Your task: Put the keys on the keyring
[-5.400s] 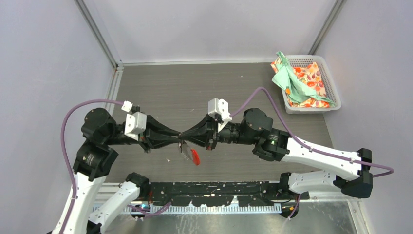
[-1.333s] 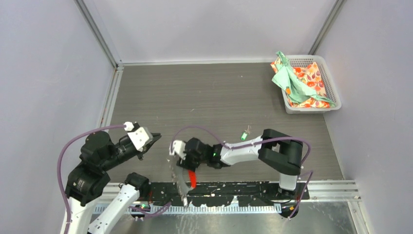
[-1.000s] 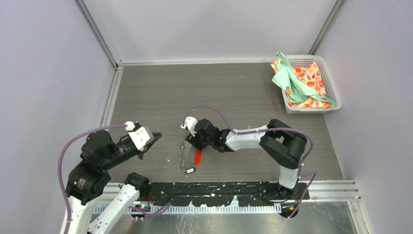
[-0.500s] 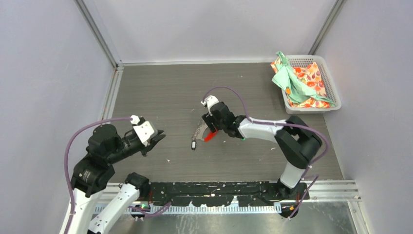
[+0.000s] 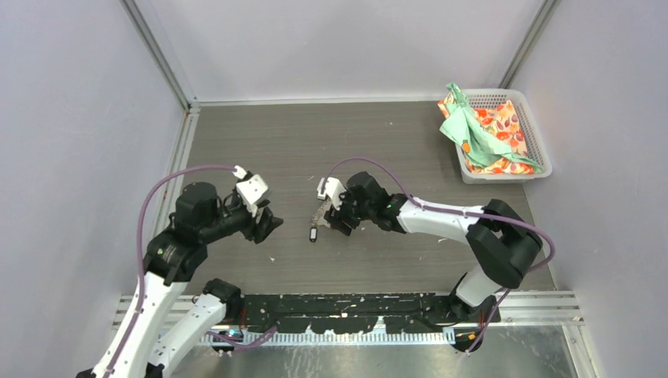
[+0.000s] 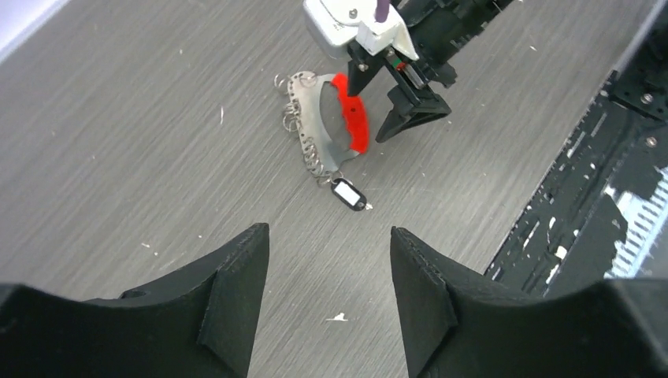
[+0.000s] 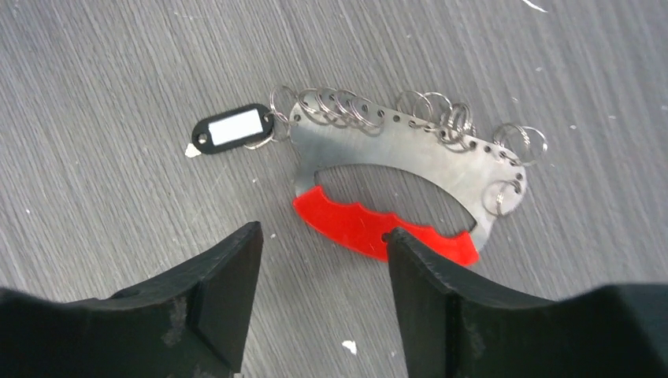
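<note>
The keyring point(image 7: 402, 150) lies flat on the table: a grey metal plate with a red plastic tab point(image 7: 370, 224) and several small wire rings. A black key tag point(image 7: 232, 127) lies at one end, touching a ring; no key shows. My right gripper point(image 7: 323, 228) hangs open just above the keyring point(image 5: 319, 211), one fingertip over the red tab's edge, holding nothing. My left gripper point(image 6: 327, 228) is open and empty, short of the black tag point(image 6: 349, 194) and keyring point(image 6: 323, 130). From above, the left gripper point(image 5: 265, 226) sits left of the tag point(image 5: 313, 234).
A white basket point(image 5: 538, 150) with green and floral cloths stands at the back right. A black rail point(image 5: 354, 303) runs along the table's near edge. Grey walls close in the left, back and right sides. Small white specks dot the tabletop.
The right gripper lowered the keyring with the black tag to mid-table and let it go. The left gripper opened and swung in toward the centre.
</note>
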### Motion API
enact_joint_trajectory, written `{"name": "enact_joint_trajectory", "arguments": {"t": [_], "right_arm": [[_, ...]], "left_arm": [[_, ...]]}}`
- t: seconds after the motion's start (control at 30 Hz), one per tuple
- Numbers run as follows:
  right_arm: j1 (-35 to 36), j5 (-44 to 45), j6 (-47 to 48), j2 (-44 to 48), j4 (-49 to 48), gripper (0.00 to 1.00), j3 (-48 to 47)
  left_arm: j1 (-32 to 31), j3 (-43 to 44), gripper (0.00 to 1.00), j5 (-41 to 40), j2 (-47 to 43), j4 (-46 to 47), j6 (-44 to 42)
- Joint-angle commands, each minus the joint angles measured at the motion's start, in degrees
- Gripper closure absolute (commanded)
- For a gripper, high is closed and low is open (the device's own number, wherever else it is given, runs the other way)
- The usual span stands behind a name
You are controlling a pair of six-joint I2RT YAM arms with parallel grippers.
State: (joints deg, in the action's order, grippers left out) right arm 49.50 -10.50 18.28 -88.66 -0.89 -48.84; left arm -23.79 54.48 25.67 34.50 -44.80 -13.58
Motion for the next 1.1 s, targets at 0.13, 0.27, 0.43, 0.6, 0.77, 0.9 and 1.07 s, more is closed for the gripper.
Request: {"name": "enact_joint_trajectory", "arguments": {"t": [0.13, 0.27, 0.43, 0.6, 0.77, 0.9, 1.07], "right_arm": [[2.1, -8.0, 0.6, -8.1, -2.6, 0.44, -6.5], [5.0, -4.5, 0.8, -10.8, -4.3, 0.45, -8.1], [6.0, 1.0, 0.2, -13.3, -7.9, 0.52, -9.5], [6.1, 2.1, 0.0, -14.5, -8.7, 0.53, -10.5], [6.1, 3.4, -0.1, -16.4, -8.5, 0.55, -11.7], [6.1, 4.0, 0.0, -18.0, -8.0, 0.56, -12.8], [6.1, 4.1, -0.2, -18.8, -6.8, 0.57, -13.4]], "left_arm": [[7.8, -1.1, 0.44, 2.0, 4.6, 9.8, 6.0], [9.1, -1.7, 0.45, 2.6, 3.7, 10.2, 6.1], [9.1, -2.3, 0.47, 4.0, 2.1, 9.9, 7.0], [9.1, -2.3, 0.48, 4.0, 0.6, 9.6, 7.4], [9.1, -1.7, 0.49, 3.9, -0.3, 9.7, 7.7], [9.1, -1.3, 0.50, 4.4, -0.8, 9.6, 8.1], [9.1, -0.8, 0.50, 4.3, -1.2, 9.5, 8.1]]}}
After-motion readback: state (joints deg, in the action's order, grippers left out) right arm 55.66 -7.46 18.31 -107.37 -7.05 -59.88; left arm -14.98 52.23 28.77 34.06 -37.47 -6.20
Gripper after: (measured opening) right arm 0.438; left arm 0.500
